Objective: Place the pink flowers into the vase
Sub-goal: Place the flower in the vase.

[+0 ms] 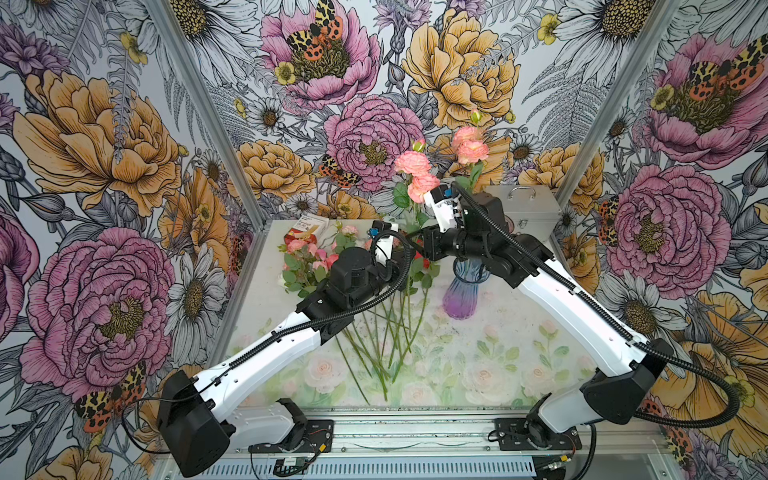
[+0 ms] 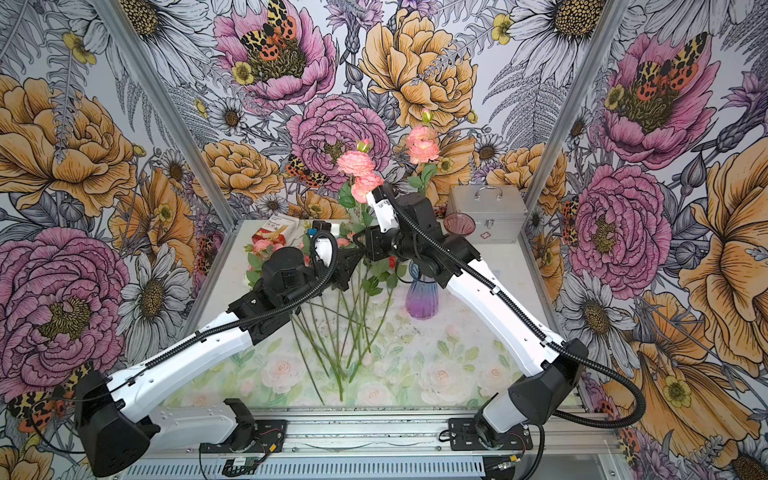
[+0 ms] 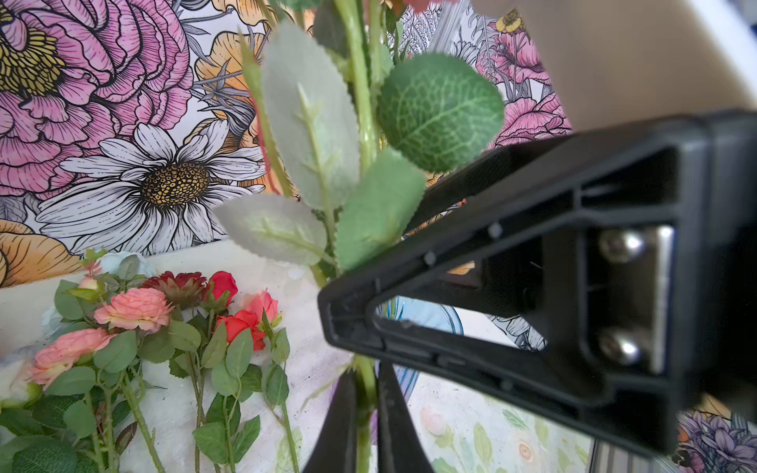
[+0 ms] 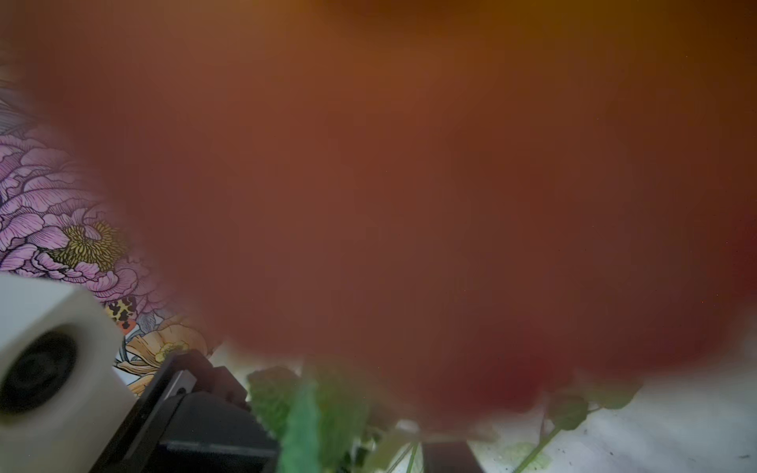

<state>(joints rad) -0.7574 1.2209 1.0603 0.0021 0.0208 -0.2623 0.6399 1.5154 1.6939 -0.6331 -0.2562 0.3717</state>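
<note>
My left pincer (image 3: pixel 366 393) is clenched on the green stem of a sprig of pink flowers (image 1: pixel 412 163). The stem is pinched between its two black fingers (image 3: pixel 342 426). The sprig stands nearly upright. Its blooms are high above the vase (image 1: pixel 459 299) and off to my left arm's side of it, so this sprig is not in the vase.

My right pincer (image 1: pixel 420 243) reaches across above the vase mouth to the same stem, nearer the blooms than my left one. Its tips reach in among the leaves (image 3: pixel 311 123) beside the stem, but I cannot tell whether it grips the stem or only brackets it. My right wrist view is almost filled by a blurred reddish-orange mass, with a few leaves at its edge.

A second pink sprig (image 1: pixel 470 145) rises above the vase behind my right arm, and its lower stem is hidden. More loose pink flowers (image 3: pixel 133 309) lie flat on the table (image 1: pixel 498 353), well apart from the vase on my left arm's side. They are mixed with red blooms (image 3: pixel 223 286), and their long stems fan out toward my base. A silver case (image 1: pixel 521 212) stands behind the vase.
</note>
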